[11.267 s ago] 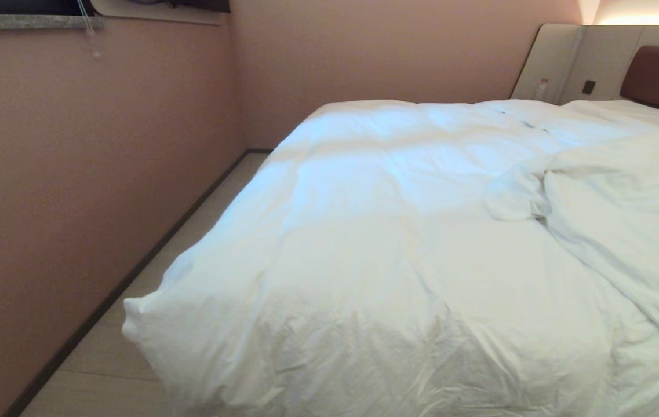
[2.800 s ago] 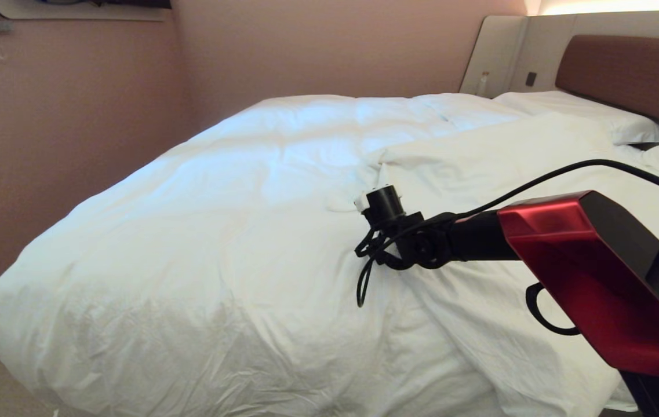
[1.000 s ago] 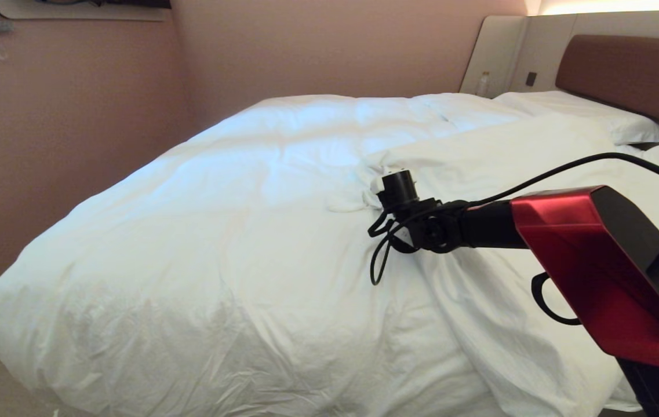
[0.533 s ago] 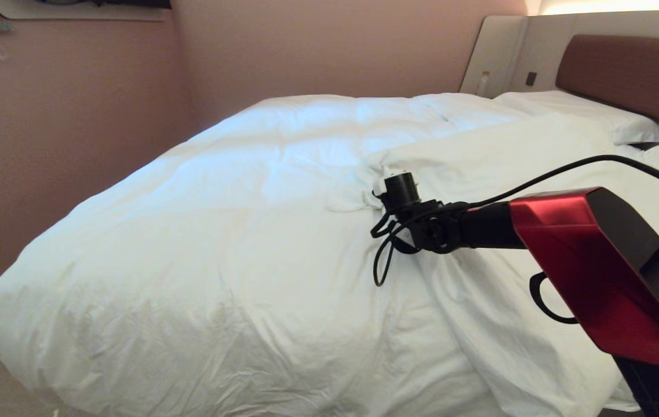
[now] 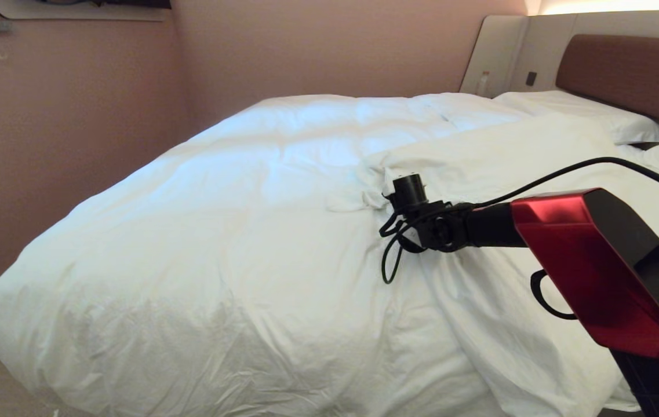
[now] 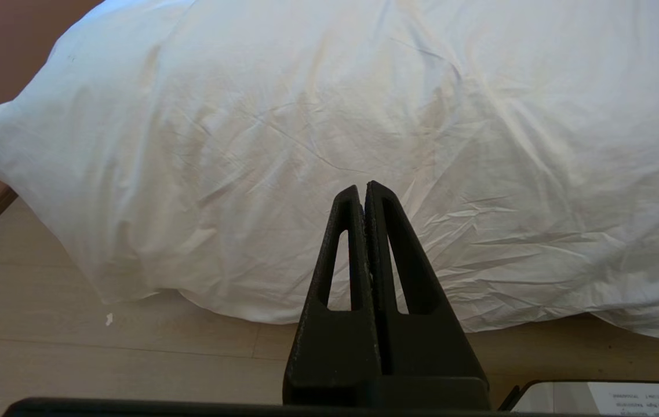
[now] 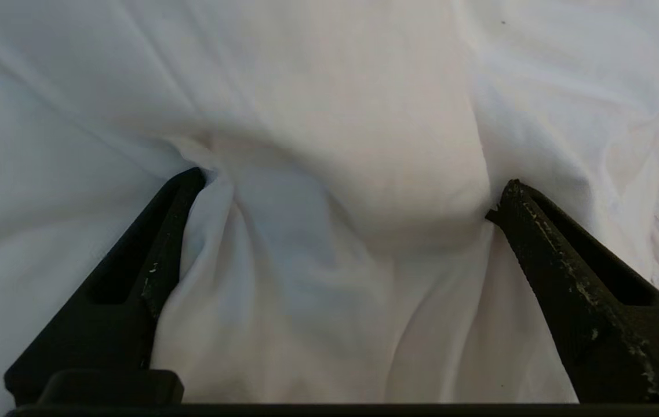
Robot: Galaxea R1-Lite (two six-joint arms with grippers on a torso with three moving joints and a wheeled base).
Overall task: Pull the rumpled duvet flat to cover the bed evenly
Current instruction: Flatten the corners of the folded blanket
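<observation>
- White duvet (image 5: pixel 236 231) lies on the bed (image 5: pixel 625 69), with one part folded back on my right.
- My right gripper (image 7: pixel 341 191) sits wide apart, pressing into that fold.
- My left gripper (image 6: pixel 364 194) is pinched together, low by the foot.

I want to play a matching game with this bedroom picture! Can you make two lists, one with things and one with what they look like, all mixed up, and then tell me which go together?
Things:
1. right gripper
2. left gripper
3. headboard
4. duvet

Descriptions:
A. brown and padded
B. white and rumpled, with one part folded back over itself
C. fingers pressed together, near the floor at the foot of the bed
D. fingers spread wide, tips pushed into white fabric

Pairs: 1-D, 2-C, 3-A, 4-B
</observation>
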